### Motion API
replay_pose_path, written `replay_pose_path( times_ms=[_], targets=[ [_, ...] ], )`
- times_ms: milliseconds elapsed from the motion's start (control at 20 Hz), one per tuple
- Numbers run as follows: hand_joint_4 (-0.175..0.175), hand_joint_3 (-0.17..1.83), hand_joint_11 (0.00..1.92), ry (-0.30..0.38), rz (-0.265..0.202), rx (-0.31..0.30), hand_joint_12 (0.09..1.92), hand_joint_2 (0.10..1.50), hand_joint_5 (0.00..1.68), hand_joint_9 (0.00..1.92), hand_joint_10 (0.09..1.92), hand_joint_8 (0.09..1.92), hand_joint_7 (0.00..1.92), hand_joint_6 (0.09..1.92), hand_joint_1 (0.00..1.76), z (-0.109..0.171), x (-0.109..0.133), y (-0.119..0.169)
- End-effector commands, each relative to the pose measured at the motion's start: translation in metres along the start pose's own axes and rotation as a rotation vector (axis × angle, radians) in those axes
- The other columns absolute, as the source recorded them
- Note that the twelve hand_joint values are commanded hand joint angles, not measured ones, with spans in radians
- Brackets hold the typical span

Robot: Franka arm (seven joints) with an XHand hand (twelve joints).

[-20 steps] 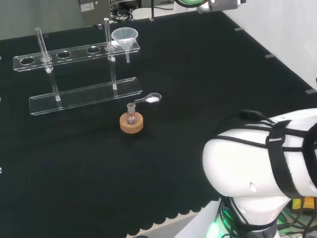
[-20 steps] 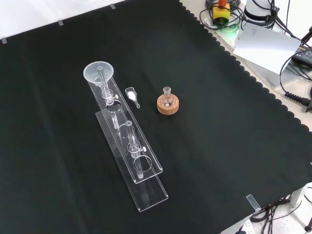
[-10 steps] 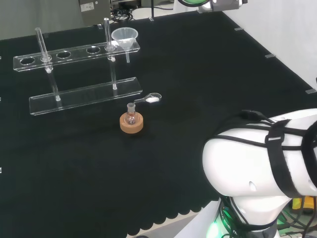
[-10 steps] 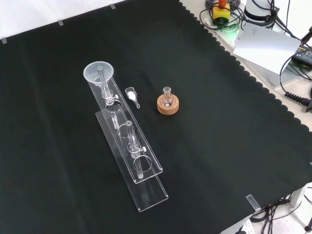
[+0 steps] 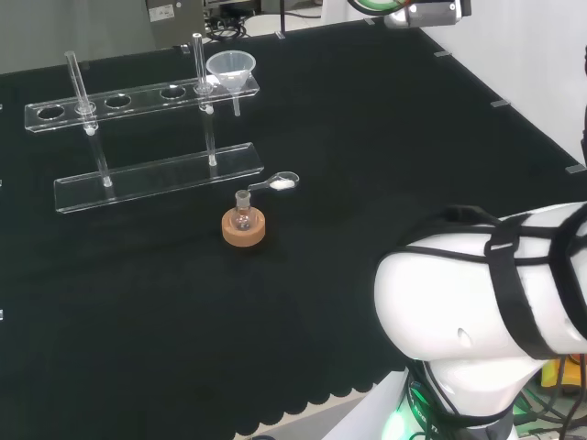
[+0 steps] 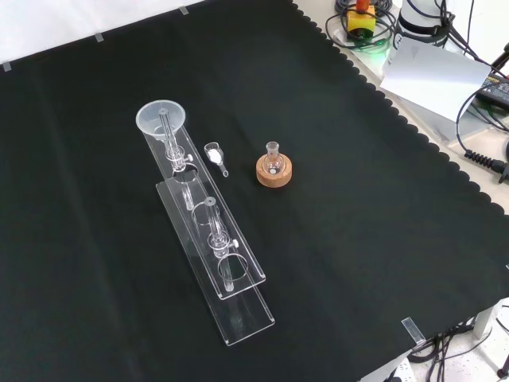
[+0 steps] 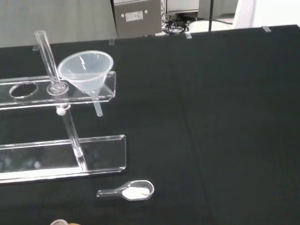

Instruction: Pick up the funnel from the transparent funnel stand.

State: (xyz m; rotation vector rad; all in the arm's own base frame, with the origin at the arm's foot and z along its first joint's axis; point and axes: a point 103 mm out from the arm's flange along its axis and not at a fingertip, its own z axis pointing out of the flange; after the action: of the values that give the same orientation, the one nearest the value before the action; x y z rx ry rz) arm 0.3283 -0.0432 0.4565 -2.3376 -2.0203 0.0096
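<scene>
- Your clear cone-shaped plastic funnel sits in the end hole of the transparent two-tier funnel stand, its stem hanging down through the upper shelf.
- In the head view that end of the stand is the right one; in the front view it is the far end.
- You cannot tell the state of the robot hand from these views.
- You see two upright clear rods rising from the stand, one just beside the funnel.
- A small clear scoop holding white powder lies on the black cloth of the counter, just beside the stand's lower plate.
- A small clear round flask stands upright in a cork ring stand, near the scoop and apart from the funnel stand.
</scene>
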Motion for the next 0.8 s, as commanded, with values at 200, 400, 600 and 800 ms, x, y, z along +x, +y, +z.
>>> replay_pose_path(
  times_ms=[200,400,600,800],
  targets=[
    [0.018,0.43,0.12,0.035,-0.02,0.049,1.35,1.15,0.16,0.19,0.59,0.47,0.01,0.09,0.0,0.044,-0.052,0.073],
    [0.017,0.43,0.12,0.05,-0.046,0.057,1.35,1.15,0.16,0.19,0.6,0.47,0.02,0.09,0.0,0.056,-0.064,0.101],
    [0.014,0.42,0.13,0.034,-0.088,0.097,1.36,1.14,0.17,0.21,0.6,0.48,0.05,0.09,0.0,0.074,-0.054,0.119],
    [0.013,0.41,0.13,0.017,-0.131,0.137,1.36,1.14,0.17,0.21,0.61,0.49,0.06,0.09,0.0,0.086,-0.035,0.134]
  ],
)
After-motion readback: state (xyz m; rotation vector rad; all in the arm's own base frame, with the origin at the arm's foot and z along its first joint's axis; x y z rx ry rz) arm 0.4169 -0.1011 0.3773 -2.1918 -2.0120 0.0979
